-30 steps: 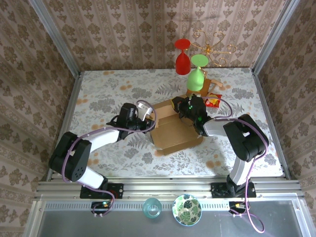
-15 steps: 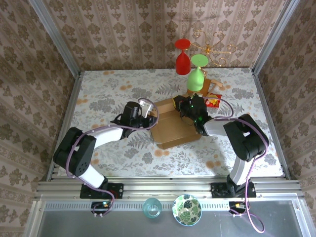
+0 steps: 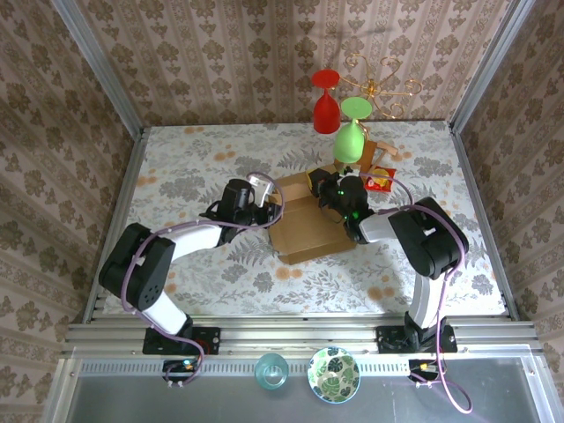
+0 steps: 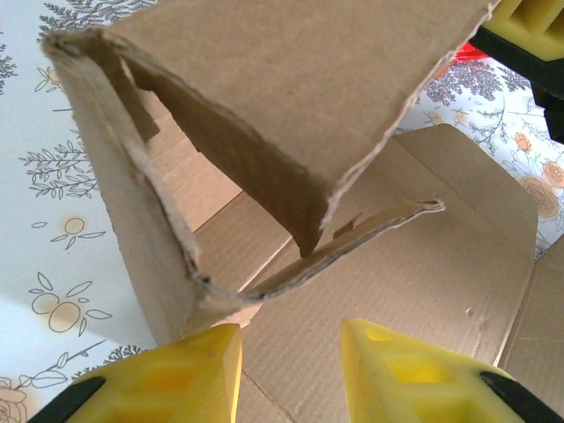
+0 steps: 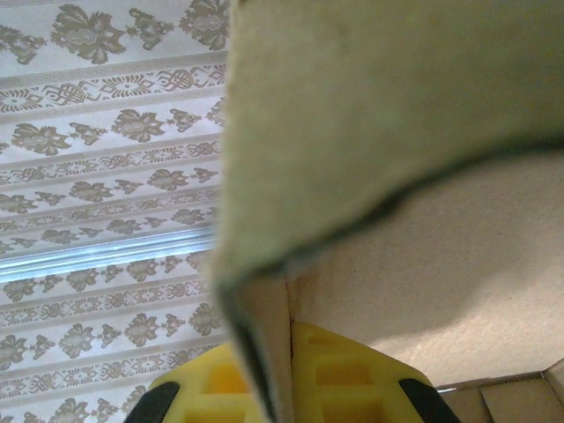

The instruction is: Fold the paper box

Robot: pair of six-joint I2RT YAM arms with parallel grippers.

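Note:
The paper box [image 3: 308, 225] lies partly folded in the middle of the table, brown and unmarked. My left gripper [image 3: 267, 209] sits at its left side. In the left wrist view this gripper [image 4: 291, 374] is open, its yellow fingers [image 4: 185, 374] hovering over a flat panel of the box [image 4: 264, 79], with a raised side wall and a bent flap just ahead. My right gripper [image 3: 322, 190] is at the box's far edge. In the right wrist view it [image 5: 286, 374] is shut on an upright cardboard wall [image 5: 397, 132] that blocks most of the picture.
Behind the box stands a wooden stand with a green wine glass [image 3: 352, 141], beside a red glass [image 3: 326, 101] and a gold wire rack [image 3: 383, 86]. A red packet [image 3: 381, 181] lies to the box's right. A bowl [image 3: 333, 374] and a tumbler [image 3: 271, 370] sit below the table edge.
The box's near edge has drawn back toward the far side, so the box looks shorter from above. My left gripper has moved slightly toward the far side, still beside the box. The right gripper keeps its hold.

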